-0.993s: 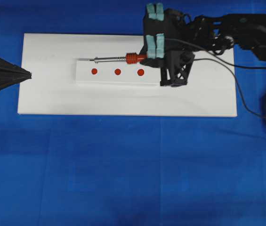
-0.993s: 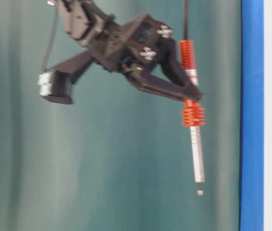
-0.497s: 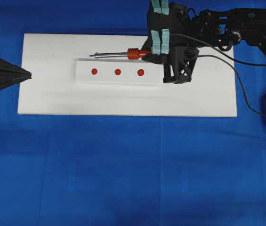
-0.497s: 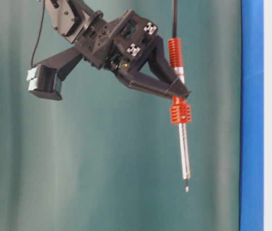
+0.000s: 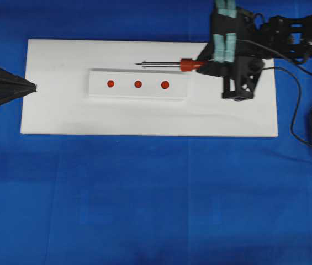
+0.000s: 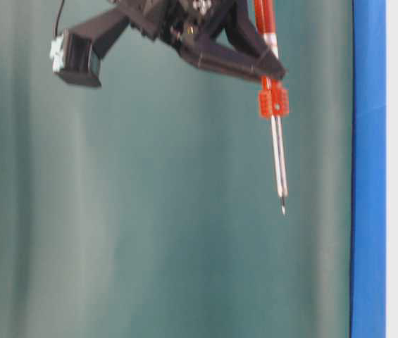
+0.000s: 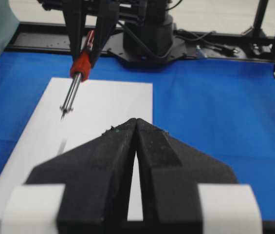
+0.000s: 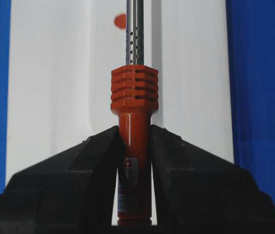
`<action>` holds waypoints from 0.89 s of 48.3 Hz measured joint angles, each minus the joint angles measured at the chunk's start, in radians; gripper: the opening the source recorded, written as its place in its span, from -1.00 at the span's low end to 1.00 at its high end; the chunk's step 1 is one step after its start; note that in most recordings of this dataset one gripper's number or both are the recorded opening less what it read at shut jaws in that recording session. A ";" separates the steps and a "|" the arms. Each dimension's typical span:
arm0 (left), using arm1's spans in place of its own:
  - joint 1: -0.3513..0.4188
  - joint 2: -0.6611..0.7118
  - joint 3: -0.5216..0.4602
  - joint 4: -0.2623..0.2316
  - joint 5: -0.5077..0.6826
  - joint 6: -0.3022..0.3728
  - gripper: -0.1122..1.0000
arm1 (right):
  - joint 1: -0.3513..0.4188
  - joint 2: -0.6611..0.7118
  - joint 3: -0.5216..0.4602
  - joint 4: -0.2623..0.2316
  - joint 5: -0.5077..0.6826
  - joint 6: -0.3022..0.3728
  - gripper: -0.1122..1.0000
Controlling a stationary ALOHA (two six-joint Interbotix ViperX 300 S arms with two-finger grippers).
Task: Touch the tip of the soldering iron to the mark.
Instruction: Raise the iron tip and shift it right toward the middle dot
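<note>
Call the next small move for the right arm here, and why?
Probably swing the tip toward the mark and lower it. The right end effector is shut on the soldering iron, whose tip sits beyond the far edge of the white strip overhead. The table-level view shows it well off the board, so nothing is touched yet.
</note>
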 measured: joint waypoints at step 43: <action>0.000 0.002 0.002 0.000 -0.006 0.000 -0.80 | -0.005 -0.006 0.015 0.000 0.000 0.000 -0.69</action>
